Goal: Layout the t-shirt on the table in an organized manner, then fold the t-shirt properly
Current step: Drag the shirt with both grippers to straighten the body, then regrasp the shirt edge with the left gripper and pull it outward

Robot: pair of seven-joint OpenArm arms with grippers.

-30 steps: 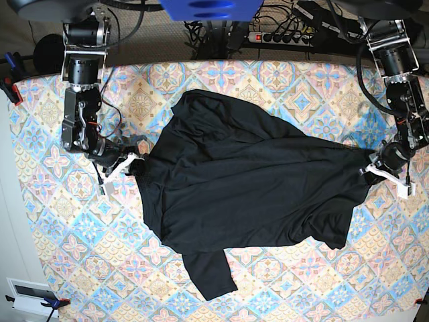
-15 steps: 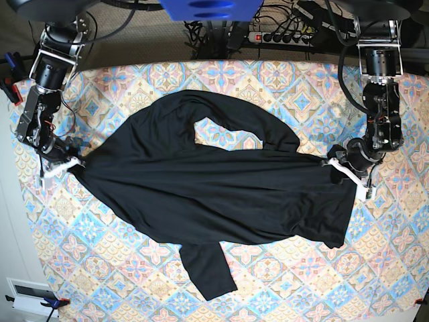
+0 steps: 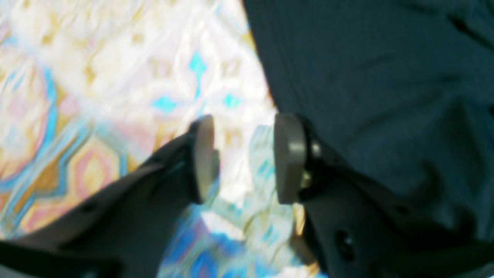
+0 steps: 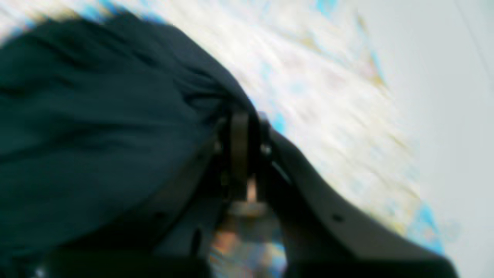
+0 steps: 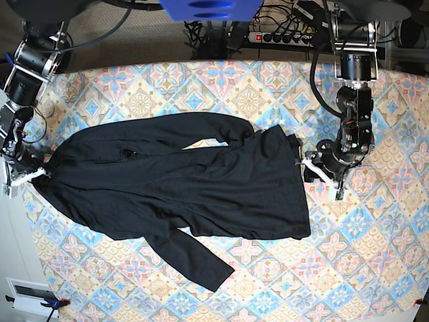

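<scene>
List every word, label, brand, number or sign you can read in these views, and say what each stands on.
None can be read.
The t-shirt: plain black, no print.
The table: only diamond and floral patterns, no lettering.
The power strip behind the table: any marking is too small to read.
Both wrist views: too blurred to show text.

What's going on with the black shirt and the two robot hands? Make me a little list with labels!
shirt: black t-shirt spread across the table, one sleeve pointing toward the near edge
left gripper: open, patterned cloth showing between the pads, shirt edge just beside it
right gripper: shut, pinching the shirt's edge at the table's side
folding: not begun
picture quality: both wrist views are blurry
</scene>
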